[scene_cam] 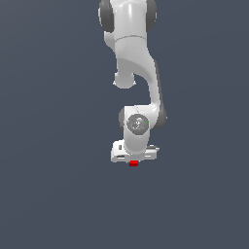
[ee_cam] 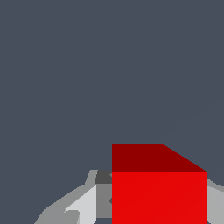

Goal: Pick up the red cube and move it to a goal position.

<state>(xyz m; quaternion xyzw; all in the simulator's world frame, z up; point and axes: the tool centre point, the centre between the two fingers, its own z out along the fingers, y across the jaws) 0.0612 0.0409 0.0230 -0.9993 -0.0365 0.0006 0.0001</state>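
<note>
The red cube (scene_cam: 133,163) is tiny and bright red. It sticks out just beneath the white gripper (scene_cam: 133,160) in the exterior view, in the middle of the picture. In the wrist view the red cube (ee_cam: 159,188) fills the space between the grey fingers (ee_cam: 103,199), which press against both of its sides. The gripper (ee_cam: 159,210) is shut on the cube. The fingertips are hidden behind the hand in the exterior view.
The white arm (scene_cam: 138,82) reaches down from the top of the exterior view to the hand. A plain dark grey-blue surface (scene_cam: 53,185) lies all around. No other object or goal marker shows.
</note>
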